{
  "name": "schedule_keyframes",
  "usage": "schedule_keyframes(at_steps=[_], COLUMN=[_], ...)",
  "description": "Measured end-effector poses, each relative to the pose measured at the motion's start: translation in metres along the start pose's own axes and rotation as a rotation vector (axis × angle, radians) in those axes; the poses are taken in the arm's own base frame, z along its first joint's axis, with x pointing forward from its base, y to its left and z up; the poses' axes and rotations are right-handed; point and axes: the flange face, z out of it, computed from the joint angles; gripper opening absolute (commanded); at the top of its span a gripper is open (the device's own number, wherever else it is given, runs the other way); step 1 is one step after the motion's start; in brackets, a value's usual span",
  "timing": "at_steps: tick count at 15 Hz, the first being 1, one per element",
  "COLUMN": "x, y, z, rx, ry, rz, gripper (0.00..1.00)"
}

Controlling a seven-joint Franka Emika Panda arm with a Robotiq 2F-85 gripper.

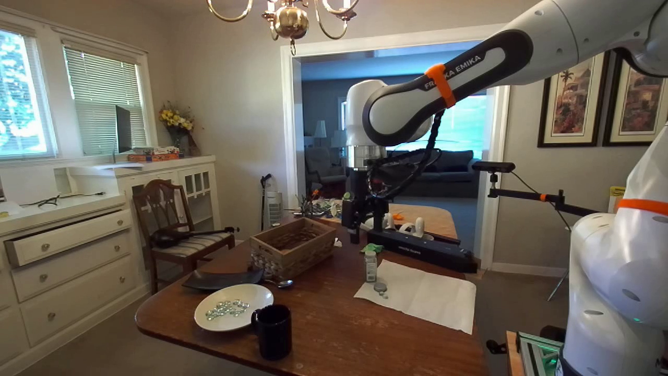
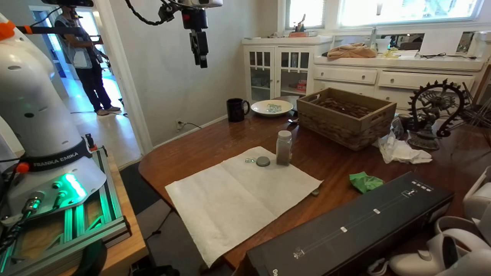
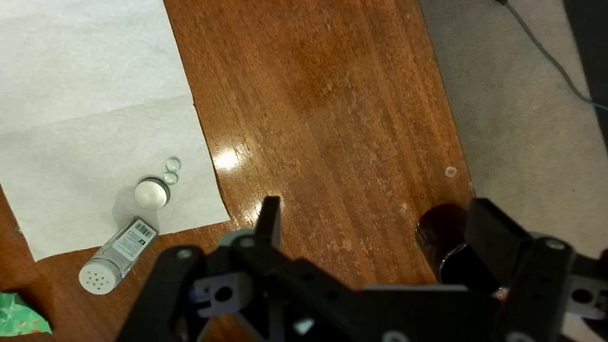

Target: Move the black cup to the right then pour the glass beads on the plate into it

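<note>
Black cup (image 1: 274, 334) stands beside the plate (image 1: 261, 298), the claw (image 3: 377, 208) above the table (image 1: 360, 344) with jaws spread wide, holding nothing.
The cup is upright near the table's edge, handle (image 2: 248, 107) turned toward the plate, where a patch of glass beads (image 1: 228, 309) lies. I'd lower the claw squarely around the cup's body, one jaw each side and clear of the handle, then shift it slowly and level, nudging neither plate nor beads.

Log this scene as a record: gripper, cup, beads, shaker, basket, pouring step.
gripper: open, holding nothing, above the table
black cup: upright beside the plate, handle toward it; contents not visible
glass beads: on the plate; two more on the white sheet
shaker: upright at the sheet's edge
basket: on the table near the plate
pouring step: not yet done
</note>
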Motion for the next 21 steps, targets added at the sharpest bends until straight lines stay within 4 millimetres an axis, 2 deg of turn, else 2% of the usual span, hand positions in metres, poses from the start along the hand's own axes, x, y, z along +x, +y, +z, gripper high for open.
schedule_keyframes(at_steps=[5, 8, 13, 17, 21], x=[0.003, 0.013, 0.054, 0.093, 0.12], y=[0.001, 0.001, -0.008, -0.027, -0.043], z=[-0.001, 0.003, 0.021, 0.043, 0.065], rx=[0.0, -0.004, -0.005, -0.002, 0.021], ry=[0.001, -0.008, -0.02, -0.023, -0.035], rz=[0.0, 0.0, -0.019, -0.038, -0.02], gripper=[1.0, 1.0, 1.0, 1.0, 1.0])
